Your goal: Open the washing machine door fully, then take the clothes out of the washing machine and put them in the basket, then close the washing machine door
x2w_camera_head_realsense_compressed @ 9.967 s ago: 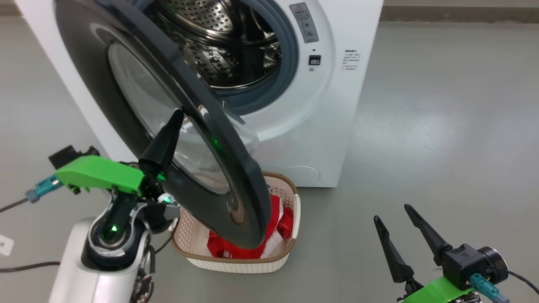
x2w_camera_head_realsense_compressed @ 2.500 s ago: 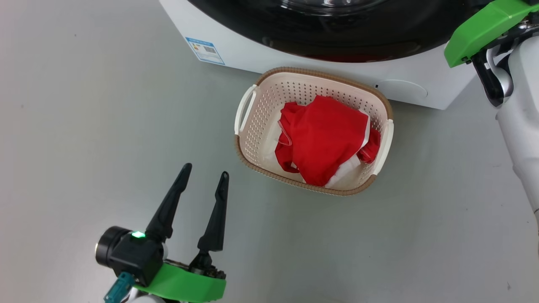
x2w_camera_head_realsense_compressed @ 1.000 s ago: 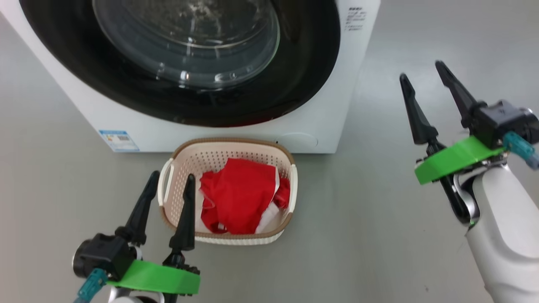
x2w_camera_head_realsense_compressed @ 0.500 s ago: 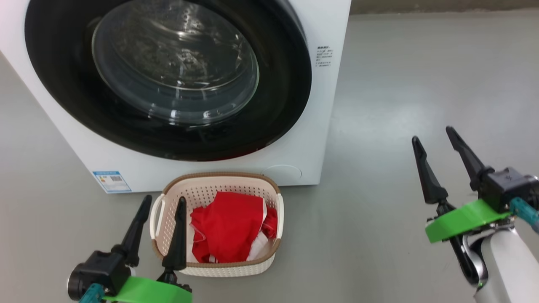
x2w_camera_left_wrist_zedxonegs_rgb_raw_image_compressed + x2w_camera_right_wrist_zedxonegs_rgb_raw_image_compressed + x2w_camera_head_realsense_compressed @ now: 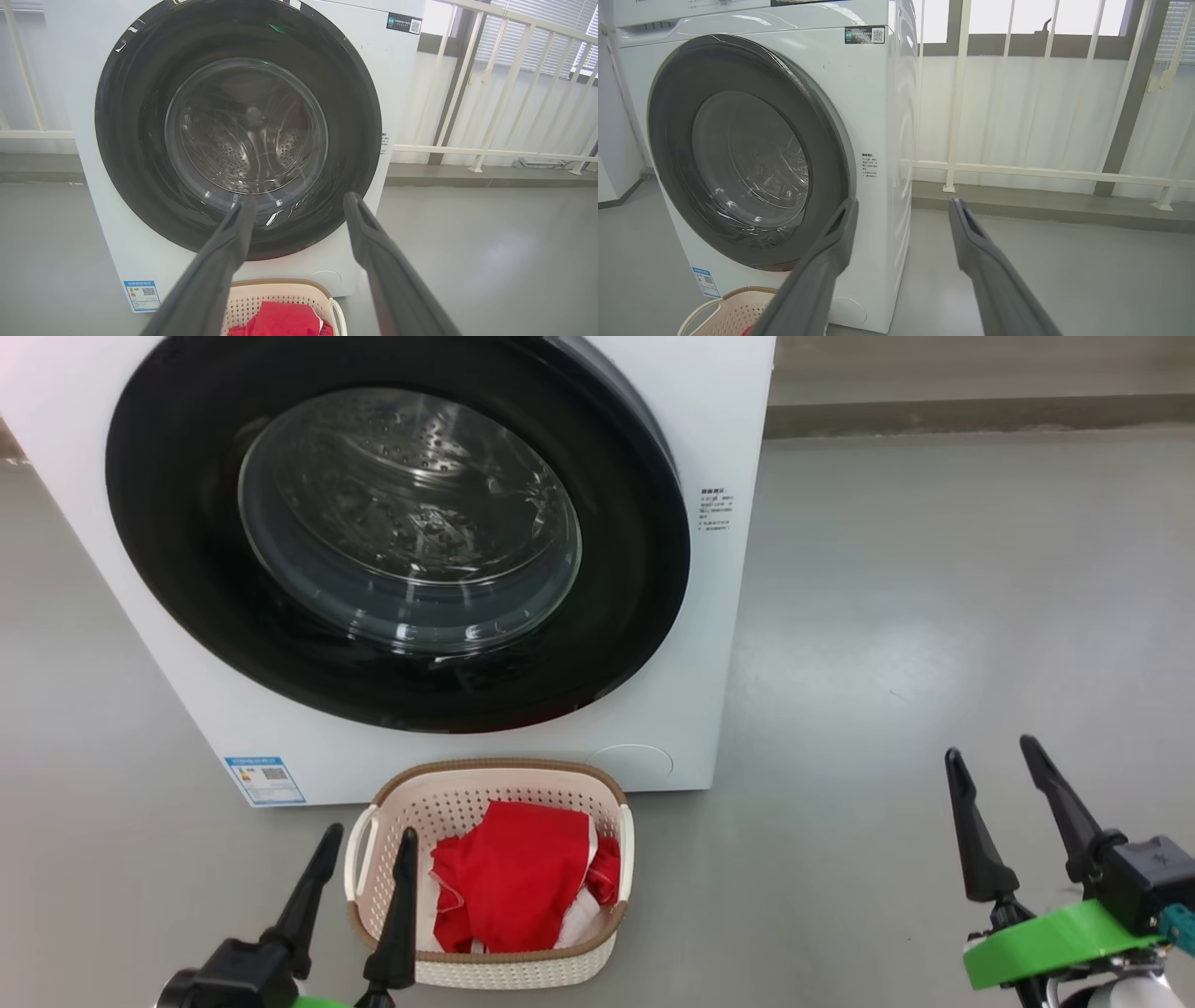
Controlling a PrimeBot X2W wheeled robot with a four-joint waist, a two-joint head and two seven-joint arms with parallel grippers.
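At the lower left, the left end effector (image 5: 370, 833) hangs with its two dark fingers apart, holding nothing, its tips by the basket's left handle. The basket (image 5: 485, 767) stands on the grey floor (image 5: 934, 616) just in front of the washing machine (image 5: 738, 420). The clothes (image 5: 513, 877) lie inside it, a red bundle with white trim. Above, the washing machine door (image 5: 635, 569) sits closed, flush with the front. At the lower right, the right end effector (image 5: 989, 749) is likewise spread and empty, well apart from the basket.
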